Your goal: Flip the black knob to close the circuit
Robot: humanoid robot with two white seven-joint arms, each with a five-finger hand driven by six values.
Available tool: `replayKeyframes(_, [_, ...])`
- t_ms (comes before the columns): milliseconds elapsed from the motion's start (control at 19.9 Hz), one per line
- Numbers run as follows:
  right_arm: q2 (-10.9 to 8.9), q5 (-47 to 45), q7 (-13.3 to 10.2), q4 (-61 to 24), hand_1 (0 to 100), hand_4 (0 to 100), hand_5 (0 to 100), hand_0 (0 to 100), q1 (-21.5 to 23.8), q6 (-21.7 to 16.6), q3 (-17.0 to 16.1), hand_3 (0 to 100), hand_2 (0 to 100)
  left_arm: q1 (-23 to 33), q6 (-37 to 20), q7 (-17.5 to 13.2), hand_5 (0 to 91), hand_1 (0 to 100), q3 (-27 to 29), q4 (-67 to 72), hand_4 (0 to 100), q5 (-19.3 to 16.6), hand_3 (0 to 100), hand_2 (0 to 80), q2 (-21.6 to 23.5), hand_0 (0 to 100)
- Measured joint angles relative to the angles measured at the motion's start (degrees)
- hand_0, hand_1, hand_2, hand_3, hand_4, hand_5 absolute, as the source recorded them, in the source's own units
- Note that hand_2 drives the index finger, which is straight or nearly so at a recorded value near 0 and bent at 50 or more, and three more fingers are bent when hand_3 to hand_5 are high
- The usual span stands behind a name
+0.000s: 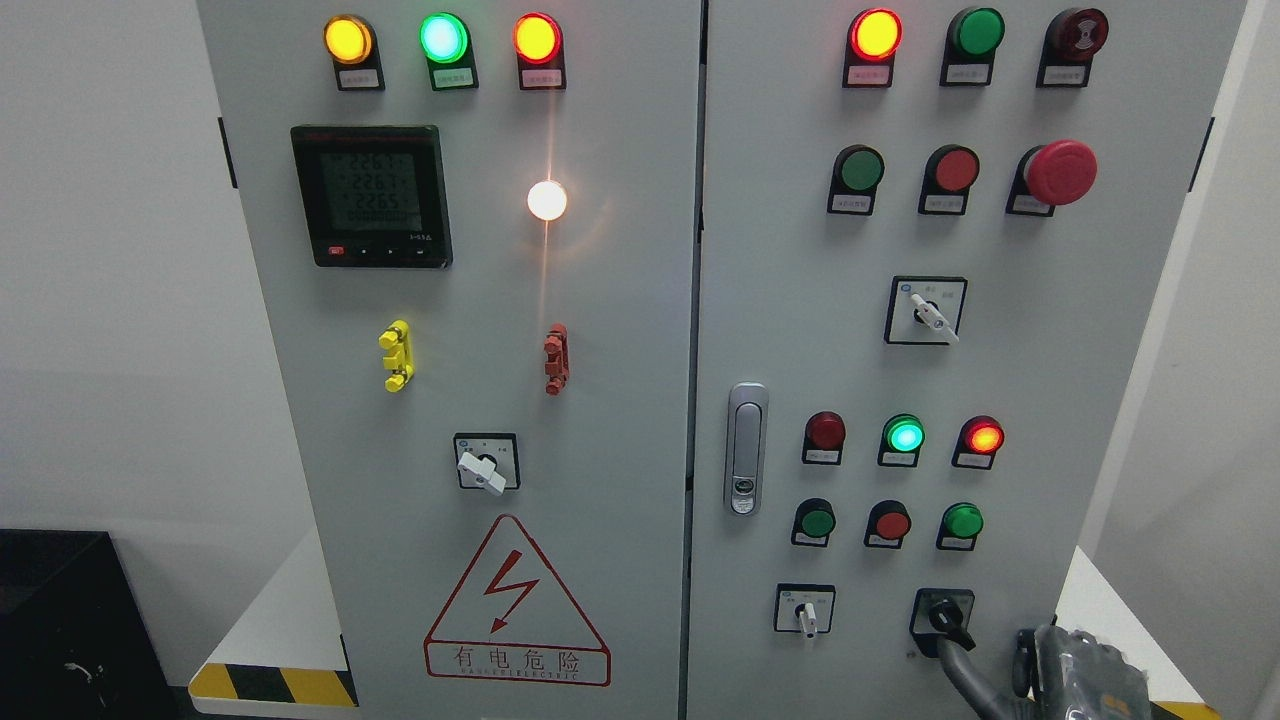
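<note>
**Black knob not yet turned; right hand staged below it**

Black rotary knob (945,618), a short lever on a black square plate, sat at the lower right of the grey steel cabinet door (1100,400), its handle slanted down to the right. I judged the flip not yet made, since nothing gripped it. My right hand (1085,675), grey metal, rose from the bottom edge just beside and below the knob, a finger touching it. I could not tell the posture of its other fingers. No left hand was in view.
</note>
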Motion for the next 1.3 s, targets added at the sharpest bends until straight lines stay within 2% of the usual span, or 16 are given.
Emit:
replayKeyframes(401, [0.02, -0.1, -0.3, -0.2, 0, 100, 100, 0, 0.7, -0.2, 1.2, 100, 94, 0.0, 0.0, 0.0, 0.0, 56, 0.0, 0.0, 0, 0.0, 0, 0.0, 0.0, 12])
replayKeyframes(753, [0.08, 0.0, 0.3, -0.5, 0, 100, 100, 0, 1.6, -0.6, 2.4, 100, 94, 0.0, 0.0, 0.0, 0.0, 56, 0.0, 0.0, 0, 0.0, 0, 0.0, 0.0, 12])
replayKeyframes(1104, [0.4, -0.2, 0.5, -3.0, 1, 99, 100, 0, 4.1, -1.0, 3.4, 100, 91, 0.0, 0.0, 0.0, 0.0, 56, 0.0, 0.0, 0, 0.0, 0, 0.0, 0.0, 12])
replayKeyframes(1304, [0.88, -4.1, -1.0, -5.1, 4, 96, 97, 0, 6.6, -1.2, 4.2, 100, 85, 0.0, 0.0, 0.0, 0.0, 56, 0.0, 0.0, 0, 0.0, 0, 0.0, 0.0, 12])
